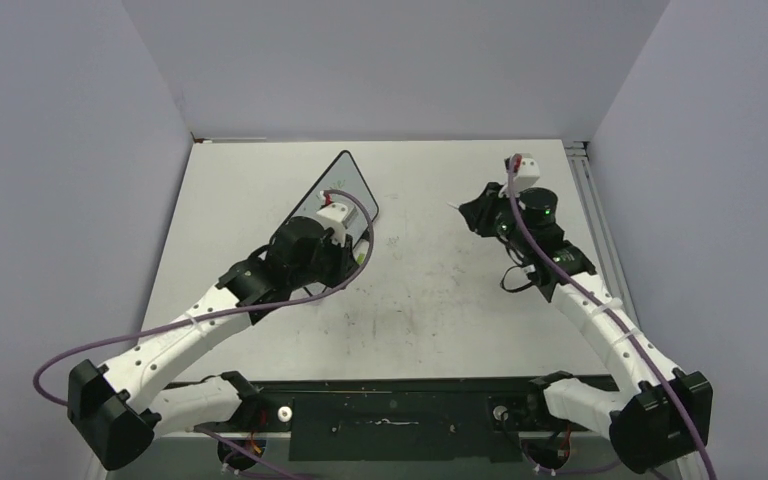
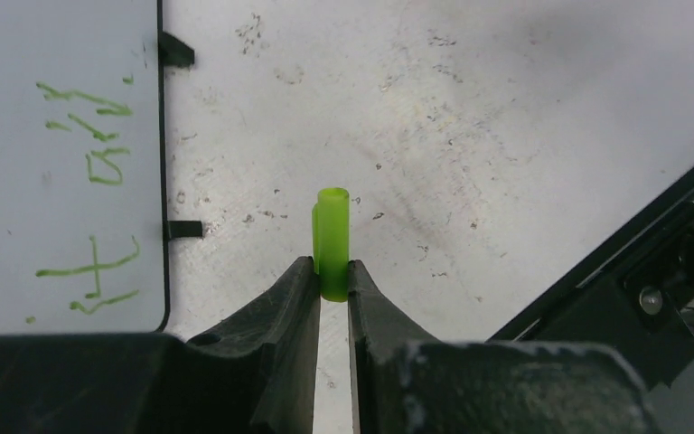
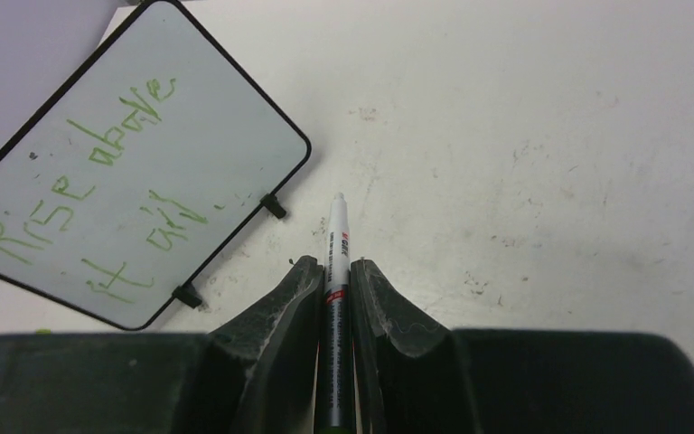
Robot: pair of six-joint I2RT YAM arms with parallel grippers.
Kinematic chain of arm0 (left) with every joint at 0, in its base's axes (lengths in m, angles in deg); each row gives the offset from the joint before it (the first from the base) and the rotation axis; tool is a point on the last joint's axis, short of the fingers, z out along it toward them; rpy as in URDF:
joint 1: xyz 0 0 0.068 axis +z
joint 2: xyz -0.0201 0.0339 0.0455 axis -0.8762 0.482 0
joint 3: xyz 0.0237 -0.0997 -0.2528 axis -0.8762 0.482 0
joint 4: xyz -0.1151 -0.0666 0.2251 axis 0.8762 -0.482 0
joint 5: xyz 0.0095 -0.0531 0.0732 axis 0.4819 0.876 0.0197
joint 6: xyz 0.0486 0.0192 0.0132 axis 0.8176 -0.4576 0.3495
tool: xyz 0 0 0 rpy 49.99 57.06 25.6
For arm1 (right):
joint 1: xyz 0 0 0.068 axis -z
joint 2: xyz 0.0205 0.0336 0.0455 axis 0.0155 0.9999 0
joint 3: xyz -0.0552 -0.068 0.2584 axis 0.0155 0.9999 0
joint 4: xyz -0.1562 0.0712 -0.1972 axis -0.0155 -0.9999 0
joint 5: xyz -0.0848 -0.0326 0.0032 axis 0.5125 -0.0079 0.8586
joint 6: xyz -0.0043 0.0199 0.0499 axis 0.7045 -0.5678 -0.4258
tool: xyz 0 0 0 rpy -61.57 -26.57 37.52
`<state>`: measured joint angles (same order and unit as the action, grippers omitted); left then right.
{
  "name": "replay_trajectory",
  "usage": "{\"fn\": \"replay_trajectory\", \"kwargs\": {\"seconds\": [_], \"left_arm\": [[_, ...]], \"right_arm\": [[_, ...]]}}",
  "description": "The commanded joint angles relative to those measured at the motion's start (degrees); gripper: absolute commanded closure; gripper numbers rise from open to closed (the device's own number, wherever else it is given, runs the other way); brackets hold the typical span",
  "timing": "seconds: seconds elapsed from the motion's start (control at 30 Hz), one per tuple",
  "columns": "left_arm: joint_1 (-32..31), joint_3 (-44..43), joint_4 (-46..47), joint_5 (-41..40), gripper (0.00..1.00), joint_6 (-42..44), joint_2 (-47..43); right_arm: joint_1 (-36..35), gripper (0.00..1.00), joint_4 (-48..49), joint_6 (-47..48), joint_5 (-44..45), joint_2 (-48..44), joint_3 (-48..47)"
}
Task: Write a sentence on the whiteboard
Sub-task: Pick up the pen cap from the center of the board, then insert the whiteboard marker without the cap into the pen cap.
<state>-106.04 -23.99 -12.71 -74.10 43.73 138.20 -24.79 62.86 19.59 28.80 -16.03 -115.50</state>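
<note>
The whiteboard (image 3: 235, 117) lies on the table to the left of my right gripper, and a bare part of it shows in the top view (image 1: 343, 180). The sentence (image 3: 81, 181) is green and reads "Rise above it all" in two lines; part of it shows in the left wrist view (image 2: 90, 154). My right gripper (image 3: 334, 271) is shut on a white marker (image 3: 337, 244), its uncapped tip pointing at the table just right of the board. My left gripper (image 2: 332, 271) is shut on the green marker cap (image 2: 332, 235), beside the board's right edge (image 2: 161, 136).
The tabletop (image 1: 430, 290) is white and scuffed. A black bar (image 1: 390, 415) runs along the near edge between the arm bases, and shows in the left wrist view (image 2: 614, 253). A metal rail (image 1: 590, 190) lines the right edge. Grey walls enclose the table.
</note>
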Motion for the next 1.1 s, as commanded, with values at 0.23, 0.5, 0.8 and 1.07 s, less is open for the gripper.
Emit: {"fn": "replay_trajectory", "kwargs": {"seconds": [0.23, 0.5, 0.8, 1.07], "left_arm": [[7.1, 1.0, -2.1, 32.7, 1.00, 20.8, -10.9], [7.9, 3.0, -3.9, 42.9, 1.00, 24.8, -11.2], [8.0, 4.6, -1.8, 46.4, 1.00, 24.4, -14.1], [8.3, 4.2, -0.1, 48.3, 1.00, 23.3, -14.0]], "right_arm": [[13.8, 0.93, 4.9, -11.1, -57.2, 6.6, -1.7], [7.1, 0.92, 2.6, -11.5, -68.4, 9.1, -3.0], [2.3, 0.92, -1.1, -8.9, -70.9, 9.6, -4.7], [0.7, 0.92, -1.0, -8.4, -71.3, 9.8, -4.6]]}}
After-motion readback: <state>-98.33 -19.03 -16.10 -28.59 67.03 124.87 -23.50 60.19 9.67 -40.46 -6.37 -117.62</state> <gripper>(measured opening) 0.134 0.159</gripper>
